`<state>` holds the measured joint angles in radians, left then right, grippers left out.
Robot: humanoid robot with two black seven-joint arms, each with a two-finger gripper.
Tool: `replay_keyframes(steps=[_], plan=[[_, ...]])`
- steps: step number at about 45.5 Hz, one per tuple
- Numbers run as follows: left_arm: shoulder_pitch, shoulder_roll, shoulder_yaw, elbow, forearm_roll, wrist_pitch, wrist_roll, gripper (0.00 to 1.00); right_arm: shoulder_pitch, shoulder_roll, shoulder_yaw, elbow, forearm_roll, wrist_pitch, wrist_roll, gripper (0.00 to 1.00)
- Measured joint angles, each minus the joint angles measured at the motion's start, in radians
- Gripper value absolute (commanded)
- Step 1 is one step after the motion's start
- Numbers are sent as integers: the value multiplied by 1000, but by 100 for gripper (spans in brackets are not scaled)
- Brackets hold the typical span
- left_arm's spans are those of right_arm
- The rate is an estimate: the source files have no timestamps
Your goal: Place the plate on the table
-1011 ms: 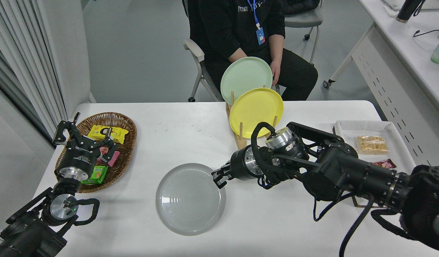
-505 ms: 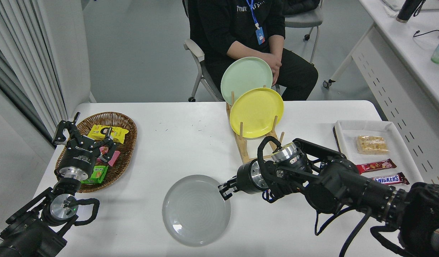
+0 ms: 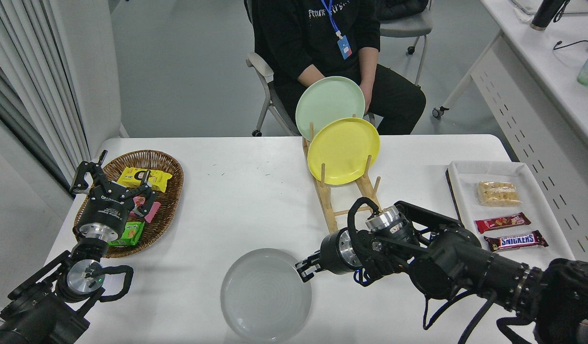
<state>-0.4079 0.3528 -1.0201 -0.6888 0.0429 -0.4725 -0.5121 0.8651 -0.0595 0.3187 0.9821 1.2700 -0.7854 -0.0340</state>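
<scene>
Evidently the plate (image 3: 265, 295) lay low and level on the desk (image 3: 236, 191), well in front of the wooden rack (image 3: 344, 200), near the desk's front edge. My right claw (image 3: 307, 268) was clamped on the plate's right rim, I judged to steady it until it settled flat. Whether the plate fully touched the surface, I could not tell. The rack held the yellow plate (image 3: 344, 150) and mint-green plate (image 3: 329, 105) upright, keeping them clear. My left claw (image 3: 110, 184) hung parked, fingers spread, over the basket (image 3: 169, 172), far left of the rack.
</scene>
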Motion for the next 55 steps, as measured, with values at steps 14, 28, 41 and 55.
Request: replay_keyframes(steps=[14,28,41,55], plan=[[0,0,0,0,0,0,0,98,-12,4,0,-11,-1,0,0,0],[0,0,0,0,0,0,0,98,-20,6,-1,-21,-2,0,0,0],[0,0,0,0,0,0,0,98,-23,10,-1,-23,-2,0,0,7],[0,0,0,0,0,0,0,98,-25,19,0,-24,-4,0,0,56]])
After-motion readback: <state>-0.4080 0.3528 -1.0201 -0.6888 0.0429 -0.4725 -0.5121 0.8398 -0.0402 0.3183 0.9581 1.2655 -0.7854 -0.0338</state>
